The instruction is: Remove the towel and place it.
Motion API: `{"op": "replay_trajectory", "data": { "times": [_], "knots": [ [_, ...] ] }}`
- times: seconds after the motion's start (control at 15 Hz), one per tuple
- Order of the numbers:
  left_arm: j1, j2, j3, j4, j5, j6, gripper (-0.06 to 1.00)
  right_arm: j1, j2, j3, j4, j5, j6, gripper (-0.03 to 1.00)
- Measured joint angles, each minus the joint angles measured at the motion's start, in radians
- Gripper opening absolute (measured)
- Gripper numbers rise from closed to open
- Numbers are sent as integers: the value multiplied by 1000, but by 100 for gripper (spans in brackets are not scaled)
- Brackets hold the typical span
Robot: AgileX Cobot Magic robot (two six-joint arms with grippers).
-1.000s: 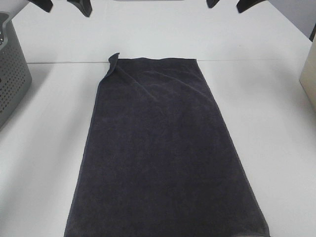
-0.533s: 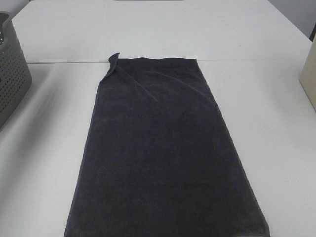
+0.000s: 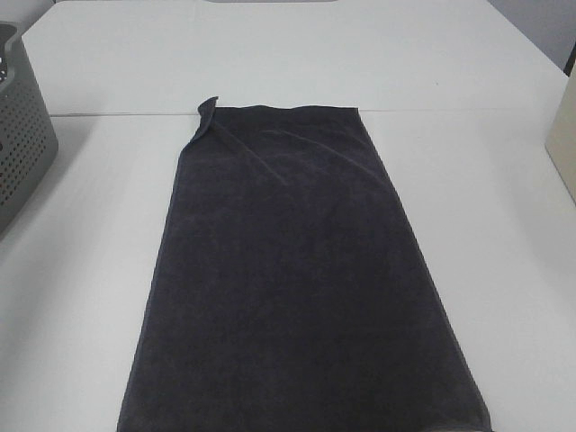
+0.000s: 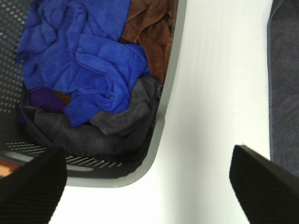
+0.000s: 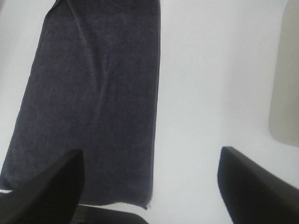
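Observation:
The dark charcoal towel (image 3: 297,279) lies spread flat on the white table, long side running from far to near, with its far left corner folded over. It also shows in the right wrist view (image 5: 93,102) and as a strip in the left wrist view (image 4: 285,88). Neither gripper shows in the high view. My left gripper (image 4: 145,186) is open and empty, high above the table beside the grey basket (image 4: 161,135). My right gripper (image 5: 149,186) is open and empty, high above the table to the right of the towel.
The grey perforated basket (image 3: 22,135) stands at the left edge and holds blue (image 4: 84,60), brown (image 4: 152,28) and dark grey cloths (image 4: 107,130). A beige container (image 3: 562,135) stands at the right edge. A seam crosses the table behind the towel.
The fingertips of both grippers showed at the top of the high view one second ago and have since moved out of it. The towel has not moved.

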Motion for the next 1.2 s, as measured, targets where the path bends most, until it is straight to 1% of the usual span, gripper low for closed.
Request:
{"op": "replay_trajectory", "data": {
  "times": [0.07, 0.2, 0.4, 0.47, 0.53, 0.6, 0.73, 0.8, 1.07, 1.2],
  "knots": [
    [0, -124, 75, 2, -59, 2, 88, 0, -113, 88, -4, 0, 12, 76],
    [0, -311, 204, 4, -75, -2, 88, 0, -312, 236, -24, 0, 47, 76],
    [0, -487, 373, -1, -20, -15, 88, 0, -542, 398, -70, 1, 42, 76],
    [0, -487, 373, -1, -20, -15, 88, 0, -542, 398, -70, 1, 42, 76],
    [-10, -590, 468, -22, 32, -8, 88, 0, -667, 475, -87, 1, -10, 76],
    [-35, -635, 509, -35, 55, 7, 88, 0, -722, 507, -89, 1, -30, 76],
    [-97, -737, 569, -42, 106, 39, 88, 0, -829, 574, -89, 1, -41, 76],
    [-109, -789, 591, -42, 119, 47, 88, 0, -872, 602, -90, 1, -47, 76],
    [-110, -1032, 635, -41, 149, 52, 88, 0, -896, 685, -96, 0, -51, 76],
    [-110, -1047, 635, -40, 182, 74, 88, 0, -896, 707, -96, -58, -56, 76]
  ]
}}
